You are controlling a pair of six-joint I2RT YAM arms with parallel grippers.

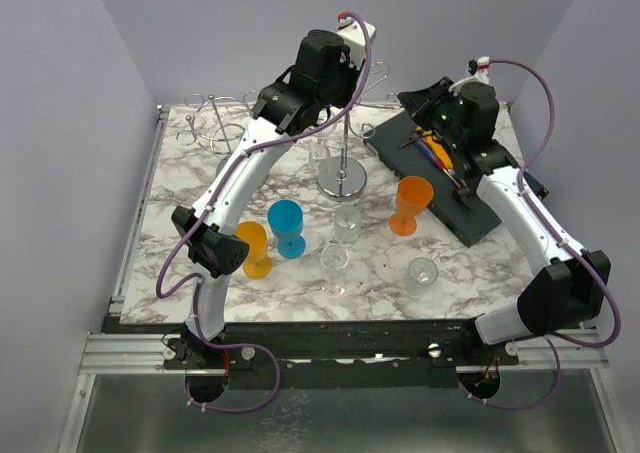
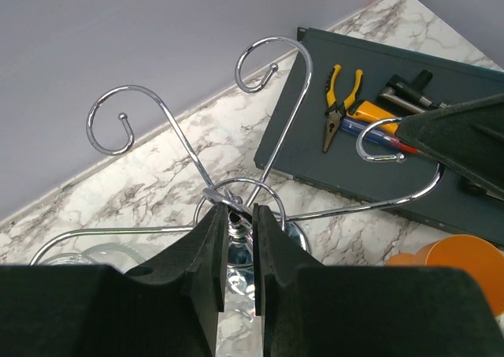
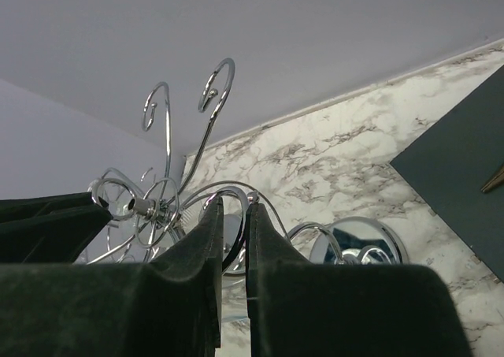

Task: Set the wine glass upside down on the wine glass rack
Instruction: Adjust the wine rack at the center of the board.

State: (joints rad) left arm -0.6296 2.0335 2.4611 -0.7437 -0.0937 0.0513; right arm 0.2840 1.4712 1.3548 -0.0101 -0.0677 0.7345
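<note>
One wine glass (image 1: 320,155), perhaps pinched, rack (image 1: 343,178) mostly empty

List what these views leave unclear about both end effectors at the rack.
- Left end effector: left wrist view, its black fingers cover the clear object between them; gripped or not is unclear. Top view, the left arm covers it.
- Right end effector: right wrist view, its fingers hide whether they clamp the chrome wire wine glass rack.
- Clear wine glass by the rack's post: top view, too small to tell if hung.
</note>
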